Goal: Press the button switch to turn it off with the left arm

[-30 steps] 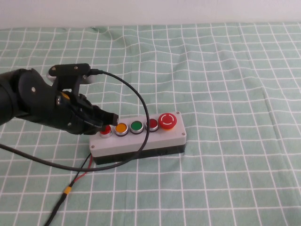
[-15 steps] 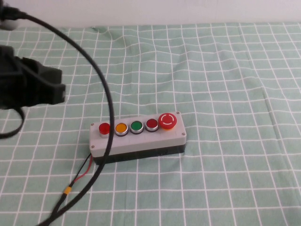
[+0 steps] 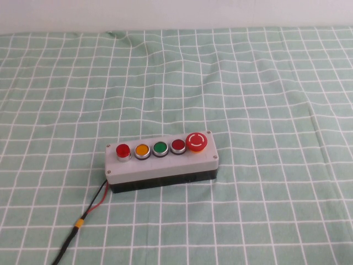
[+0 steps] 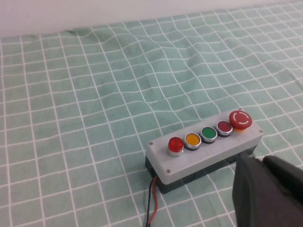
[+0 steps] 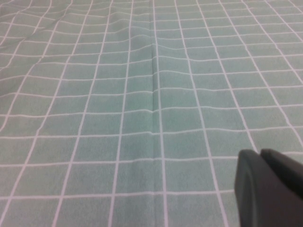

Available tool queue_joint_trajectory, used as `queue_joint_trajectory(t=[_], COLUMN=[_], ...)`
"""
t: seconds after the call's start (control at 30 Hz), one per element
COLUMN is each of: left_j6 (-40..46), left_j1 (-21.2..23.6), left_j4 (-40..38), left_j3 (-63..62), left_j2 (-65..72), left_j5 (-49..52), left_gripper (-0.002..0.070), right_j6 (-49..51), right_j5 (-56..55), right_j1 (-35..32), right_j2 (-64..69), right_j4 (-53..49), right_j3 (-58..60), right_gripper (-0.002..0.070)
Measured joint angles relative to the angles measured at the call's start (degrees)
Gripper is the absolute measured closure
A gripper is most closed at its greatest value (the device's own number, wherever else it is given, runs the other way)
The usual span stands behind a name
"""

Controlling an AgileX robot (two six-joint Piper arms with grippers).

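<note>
Now the button switch (image 3: pixel 122 150) sits untouched, left gripper (image 4: pixel 265 189) and right gripper (image 5: pixel 267 187) both closed.

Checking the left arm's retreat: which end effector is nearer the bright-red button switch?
Left. The left end effector sits back from the button switch, which its camera shows; the right end effector faces only cloth.

A green cloth (image 3: pixel 248 83) with a white grid pattern covers the tabletop, lightly creased toward the far side. A grey box (image 3: pixel 165 164) rests on it, carrying yellow (image 3: pixel 142 149), green (image 3: pixel 160 148), dark red (image 3: pixel 177 146) and mushroom (image 3: pixel 197 142) buttons. Red and black wires (image 3: pixel 94 203) exit its left end.
</note>
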Motion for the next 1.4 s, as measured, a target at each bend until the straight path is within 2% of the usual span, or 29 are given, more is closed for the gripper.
queue_joint_trajectory(t=[0.3, 0.5, 1.13, 1.3, 1.4], left_j6=[-7.89, -8.98, -9.06, -9.06, -9.06], left_j1=[0.00, 0.00, 0.00, 0.00, 1.92], left_j4=[2.96, 3.18, 4.80, 7.95, 8.93], left_j3=[9.85, 15.67, 16.20, 16.47, 17.85], left_j2=[-17.87, -25.26, -25.69, -25.69, -25.69], left_j5=[1.62, 1.76, 4.83, 1.31, -2.20], left_gripper=[0.0677, 0.0677, 0.0677, 0.0677, 0.0677], right_j6=[0.00, 0.00, 0.00, 0.00, 0.00], right_j5=[0.00, 0.00, 0.00, 0.00, 0.00], right_j1=[0.00, 0.00, 0.00, 0.00, 0.00], right_j2=[0.00, 0.00, 0.00, 0.00, 0.00], right_j4=[0.00, 0.00, 0.00, 0.00, 0.00], right_j3=[0.00, 0.00, 0.00, 0.00, 0.00], right_gripper=[0.0694, 0.0694, 0.0694, 0.0694, 0.0694])
